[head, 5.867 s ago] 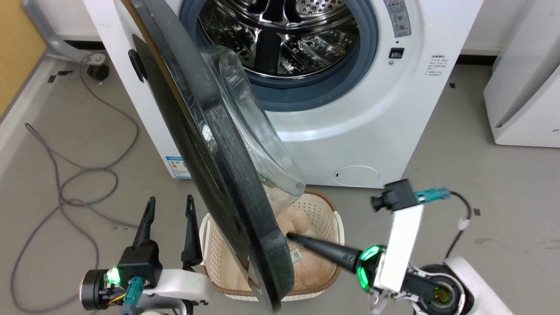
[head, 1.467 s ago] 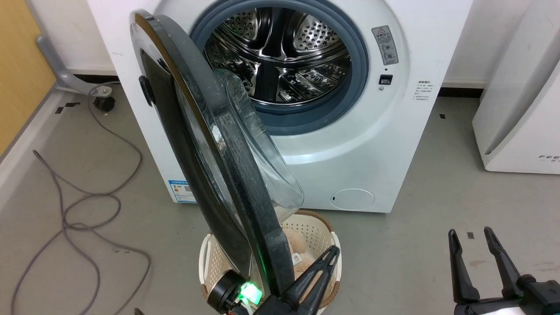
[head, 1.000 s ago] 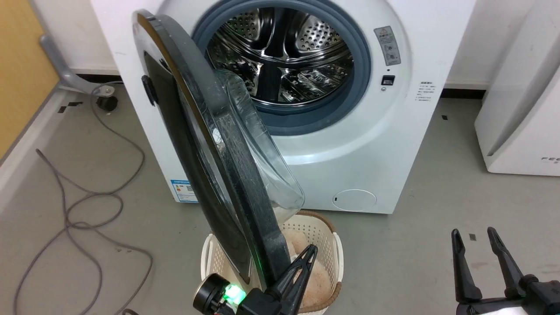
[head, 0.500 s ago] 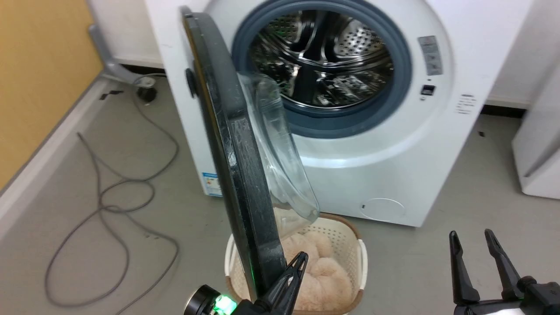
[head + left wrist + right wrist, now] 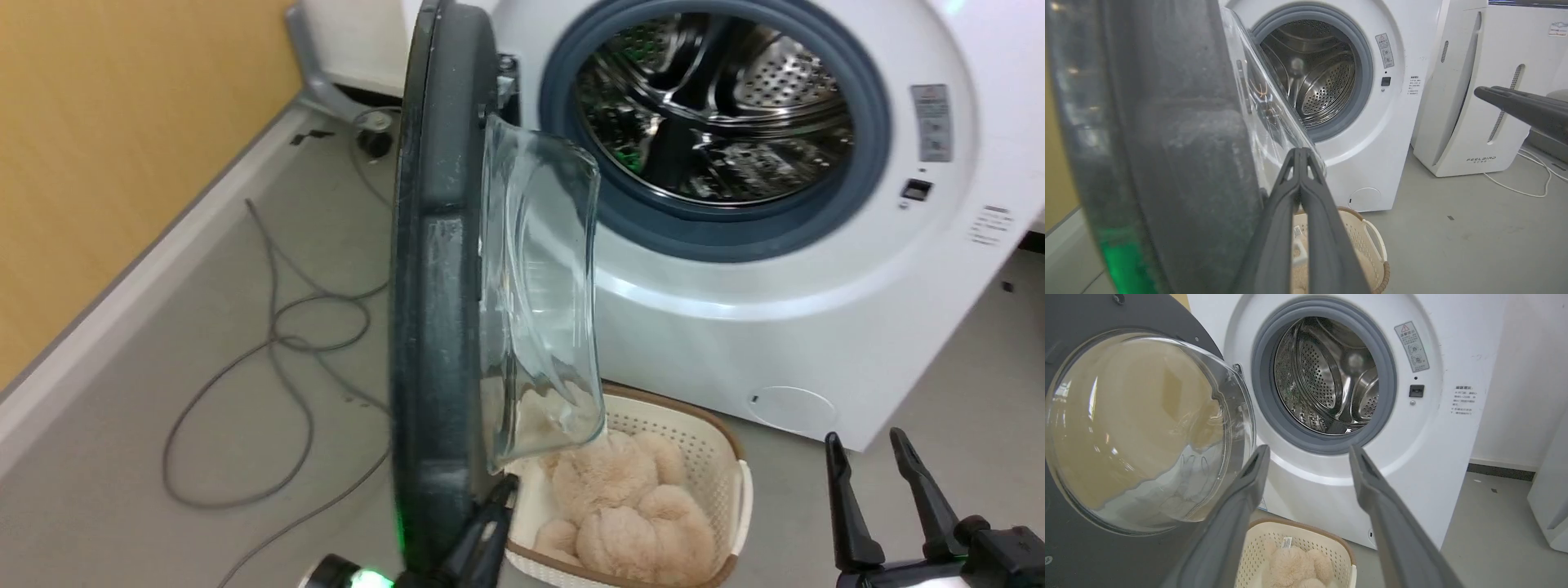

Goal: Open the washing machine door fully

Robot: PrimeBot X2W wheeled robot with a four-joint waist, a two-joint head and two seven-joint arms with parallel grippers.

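The washing machine door [image 5: 437, 286] stands edge-on at centre-left of the head view. It is open from the washing machine [image 5: 735, 327] at upper right, with its glass bulge facing the drum. At the bottom edge, the left gripper [image 5: 488, 523] is just beside the door's lower inner rim, fingers pressed together (nothing shows between them in the left wrist view). The right gripper [image 5: 864, 441], lower right, holds its fingers apart and empty. A basket [image 5: 722, 461] sits on the floor under the door.
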